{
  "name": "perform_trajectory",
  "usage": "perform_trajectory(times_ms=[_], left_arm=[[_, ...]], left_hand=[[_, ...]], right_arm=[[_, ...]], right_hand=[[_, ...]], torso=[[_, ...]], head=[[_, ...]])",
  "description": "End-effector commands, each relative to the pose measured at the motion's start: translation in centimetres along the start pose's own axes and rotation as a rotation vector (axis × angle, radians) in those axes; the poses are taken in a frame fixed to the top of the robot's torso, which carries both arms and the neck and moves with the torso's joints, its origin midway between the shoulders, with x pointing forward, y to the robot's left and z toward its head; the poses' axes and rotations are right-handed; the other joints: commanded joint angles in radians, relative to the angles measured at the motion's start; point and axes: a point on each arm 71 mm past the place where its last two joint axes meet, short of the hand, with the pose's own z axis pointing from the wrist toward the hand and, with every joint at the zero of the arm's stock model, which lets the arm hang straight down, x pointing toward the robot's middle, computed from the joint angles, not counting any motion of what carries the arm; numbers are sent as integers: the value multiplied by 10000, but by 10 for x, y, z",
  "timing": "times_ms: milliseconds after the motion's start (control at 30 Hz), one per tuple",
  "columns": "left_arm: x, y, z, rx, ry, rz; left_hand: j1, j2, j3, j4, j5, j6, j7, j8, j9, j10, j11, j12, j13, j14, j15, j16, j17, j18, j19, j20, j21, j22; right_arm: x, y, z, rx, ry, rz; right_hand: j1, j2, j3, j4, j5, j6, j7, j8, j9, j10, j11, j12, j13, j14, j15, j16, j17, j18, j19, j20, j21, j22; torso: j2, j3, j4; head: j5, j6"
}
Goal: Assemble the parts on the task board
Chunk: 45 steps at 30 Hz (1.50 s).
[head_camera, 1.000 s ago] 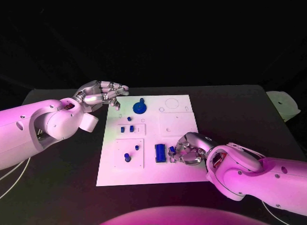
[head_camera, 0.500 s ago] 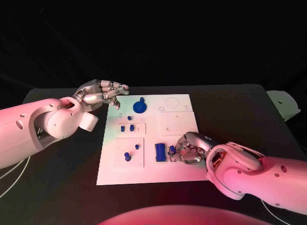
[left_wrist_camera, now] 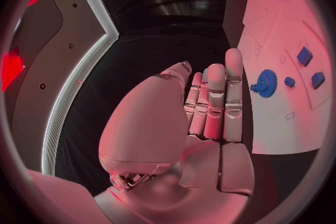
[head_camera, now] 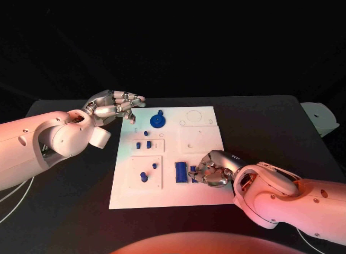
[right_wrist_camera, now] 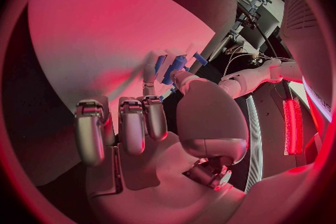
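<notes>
Dim room, dark background; wrist views fisheye-bent, dark-framed.

Left hand (head_camera: 114,106) raised, fingers loosely together, holding nothing, right hand (head_camera: 209,168) also raised, fingers curled

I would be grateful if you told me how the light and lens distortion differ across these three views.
Head view: warm pinkish light on the task board, black surroundings. Left wrist view: fisheye bends the board's edge, red cast. Right wrist view: strong red glow on the board behind the right hand.
</notes>
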Motion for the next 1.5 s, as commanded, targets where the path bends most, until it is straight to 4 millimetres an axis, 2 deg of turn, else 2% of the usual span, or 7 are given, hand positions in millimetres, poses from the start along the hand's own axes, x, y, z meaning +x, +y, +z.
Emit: perform_trajectory(times_ms=[33, 267, 333, 433, 600, 1100, 1500], left_arm=[[3, -1, 0, 64, 207, -28], [2, -1, 0, 59, 201, -26], [2, -1, 0, 57, 199, -25], [2, -1, 0, 53, 194, -24], [2, -1, 0, 52, 184, -21], [2, -1, 0, 47, 189, -22], [2, -1, 1, 46, 201, -24]], left_hand=[[20, -83, 61, 25, -29, -49, 17, 47, -13, -53, -18, 48, 16, -44, -6, 47, -10, 62, -30, -10, -32, -13], [11, -91, 90, 19, -26, -56, 19, 59, -15, -60, -17, 60, 16, -47, -6, 51, -19, 62, -28, -10, -33, -15], [11, -91, 90, 19, -26, -56, 19, 59, -15, -60, -17, 60, 16, -47, -6, 51, -19, 62, -28, -10, -33, -15], [11, -91, 90, 19, -26, -56, 19, 59, -15, -60, -17, 60, 16, -47, -6, 51, -19, 62, -28, -10, -33, -15], [11, -91, 90, 19, -26, -56, 19, 59, -15, -60, -17, 60, 16, -47, -6, 51, -19, 62, -28, -10, -33, -15], [4, -99, 119, 12, -25, -62, 18, 71, -17, -67, -17, 73, 16, -49, -5, 55, -27, 62, -27, -10, -35, -17], [-7, -94, 140, 13, -25, -63, 18, 81, -17, -69, -17, 82, 16, -49, -5, 59, -33, 62, -26, -10, -35, -18]], right_arm=[[-1, 2, -1, -164, -157, -166], [-2, -1, -2, -136, -249, -199], [-3, -3, -2, -155, -249, -246], [-3, -4, -3, -239, -149, -310], [-2, -4, -4, -384, 105, -368], [-1, -7, 2, -240, 139, -452], [-3, -9, 7, -52, -240, -398]], right_hand=[[-89, -18, -80, 0, -45, 55, -2, 43, 15, 676, -31, 49, 2137, 1006, -61, 29, 2459, -69, 1046, -53, 54, 2633], [-80, -10, -97, -18, -45, 48, -7, 44, 17, 677, -35, 50, 2138, 1006, -63, 29, 2458, -69, 1046, -55, 54, 2633], [731, -84, 10, -295, -21, -23, -24, 51, 41, 672, -57, 41, 2137, 1003, -85, 25, 2447, -69, 1046, -76, 54, 2633], [1396, -244, 18, -403, -650, -60, -12, 49, 41, 668, -44, 39, 2140, 1001, -75, 21, 2438, -69, 1046, -70, 54, 2633], [1831, -337, -18, -400, -1150, -55, -7, 39, 20, 672, -39, 56, 2153, 1006, -67, 29, 2461, -69, 1046, -62, 54, 2633], [1853, -316, -56, -309, -1278, -35, 1, 40, 11, 668, -33, 43, 2148, 1009, -62, 34, 2474, -69, 1046, -59, 54, 2633], [1746, -81, -107, -47, -974, 29, -16, 69, 6, 679, -42, 63, 2159, 1007, -66, 31, 2466, -69, 1046, -58, 54, 2633]], torso=[[-1, 2, 0], [3, -6, 6], [-1, -7, 9], [-4, -5, 7], [2, -2, 1], [6, -7, 15], [2, 2, -5]], head=[[-6, 1], [-22, 3], [-24, 11], [-16, -8], [-3, -15], [-22, 19], [-11, 37]])
